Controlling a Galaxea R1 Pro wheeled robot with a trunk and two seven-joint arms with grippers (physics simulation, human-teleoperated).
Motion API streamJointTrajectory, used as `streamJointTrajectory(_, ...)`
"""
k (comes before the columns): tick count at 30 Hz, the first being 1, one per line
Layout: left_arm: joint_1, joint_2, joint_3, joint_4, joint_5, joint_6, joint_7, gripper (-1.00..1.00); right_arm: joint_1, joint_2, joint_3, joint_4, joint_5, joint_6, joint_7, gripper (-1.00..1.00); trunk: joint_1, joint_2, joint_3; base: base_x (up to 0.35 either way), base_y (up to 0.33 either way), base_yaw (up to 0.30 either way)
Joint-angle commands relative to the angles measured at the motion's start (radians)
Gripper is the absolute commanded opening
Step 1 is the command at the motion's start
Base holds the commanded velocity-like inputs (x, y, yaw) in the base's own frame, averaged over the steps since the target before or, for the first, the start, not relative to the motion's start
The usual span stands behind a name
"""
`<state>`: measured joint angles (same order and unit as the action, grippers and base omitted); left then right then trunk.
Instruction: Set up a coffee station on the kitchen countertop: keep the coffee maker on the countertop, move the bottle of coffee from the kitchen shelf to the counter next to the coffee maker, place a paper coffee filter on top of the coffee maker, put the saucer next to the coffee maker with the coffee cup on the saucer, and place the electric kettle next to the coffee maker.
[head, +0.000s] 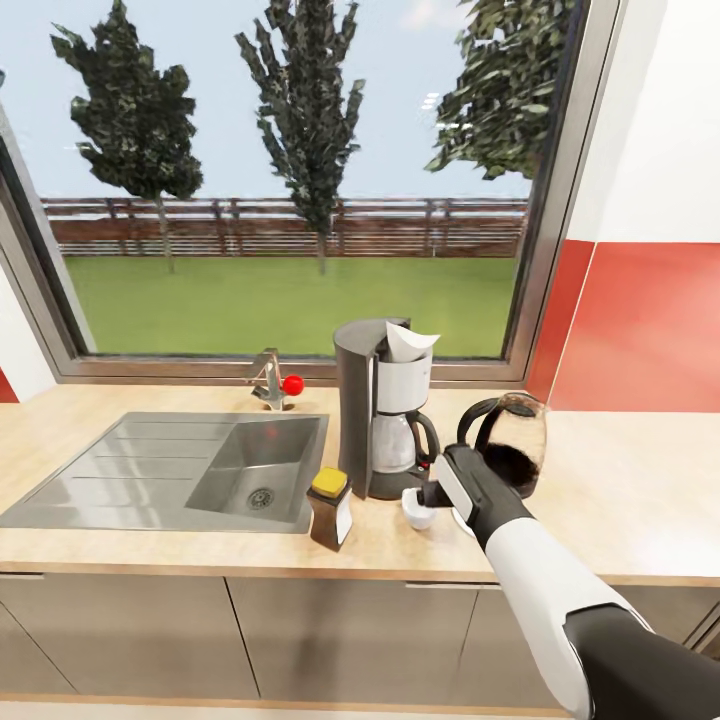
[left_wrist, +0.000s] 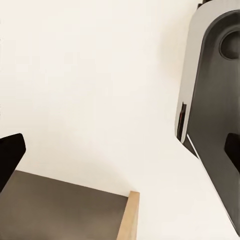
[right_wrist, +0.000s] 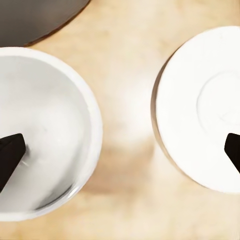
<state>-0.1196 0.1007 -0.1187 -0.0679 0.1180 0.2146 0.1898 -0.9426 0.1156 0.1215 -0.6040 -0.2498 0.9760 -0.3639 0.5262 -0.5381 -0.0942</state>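
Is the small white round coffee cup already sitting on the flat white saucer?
No: the small white round coffee cup stands on beige countertop beside the flat white saucer.

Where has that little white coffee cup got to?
In the head view, the coffee cup sits on the countertop just in front of the coffee maker, beside the saucer rather than on it, under the right gripper.

We see countertop (head: 620, 480): pale wood grain, matt. Sink (head: 130, 470): brushed steel, dull sheen. Coffee maker (head: 380, 410): dark grey plastic, glass carafe, white paper filter (head: 410, 341) on top. Kettle (head: 512, 440): clear glossy glass, black handle. Cup (right_wrist: 45, 132) and saucer (right_wrist: 200, 115): smooth white glaze. Jar (head: 331, 508): yellow cap. We note cabinets (head: 130, 630): matt grey.
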Motion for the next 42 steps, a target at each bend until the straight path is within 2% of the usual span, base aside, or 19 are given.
streamJointTrajectory(1,0.0,0.001,-0.009,-0.003,0.011,0.006,0.003,1.0,-0.001,-0.001,0.004,0.005,-0.011,0.002,-0.009,1.0,0.0,-0.002,-0.002,0.0,0.0,0.0)
streamJointTrajectory(24,0.0,-0.001,-0.009,-0.003,0.011,0.003,0.0,1.0,-0.001,-0.001,0.004,0.063,-0.011,-0.056,-0.009,1.0,0.0,-0.002,-0.002,0.0,0.03,0.0)
streamJointTrajectory(42,0.0,0.001,-0.009,-0.003,0.011,0.003,0.0,1.0,0.0,0.001,0.004,0.086,-0.013,-0.073,-0.007,1.0,0.0,-0.002,-0.002,0.0,0.0,0.0)
